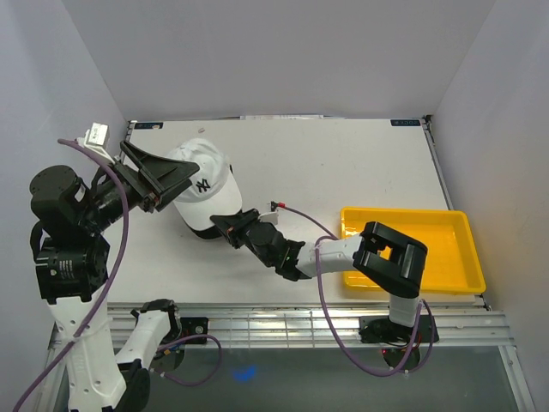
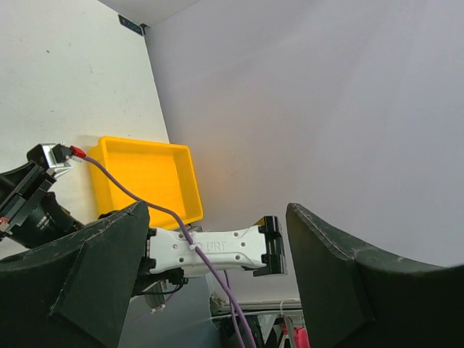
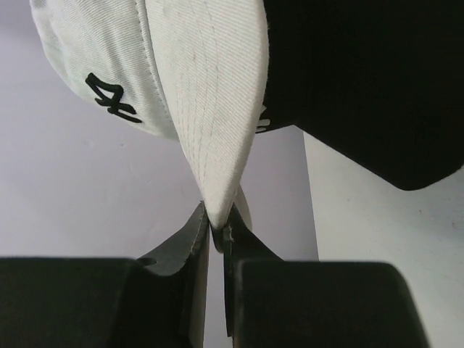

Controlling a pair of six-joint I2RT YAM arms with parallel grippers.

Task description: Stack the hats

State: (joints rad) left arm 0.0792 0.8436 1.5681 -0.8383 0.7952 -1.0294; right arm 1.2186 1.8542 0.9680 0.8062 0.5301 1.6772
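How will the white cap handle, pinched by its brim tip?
The white cap has a brim holding its curve in the right gripper, so probably stiff. The fabric crown likely dents when pushed. A tip-only grip may slip.

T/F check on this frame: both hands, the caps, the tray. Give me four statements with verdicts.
1. The right hand is shut on the brim of the white cap. True.
2. The left hand is clamped on a cap. False: it is open, and the left wrist view shows nothing between its fingers.
3. The white cap lies in the yellow tray. False: it is on the left part of the table, well apart from the tray on the right.
4. A black cap sits right beside the white cap in the right wrist view. True.
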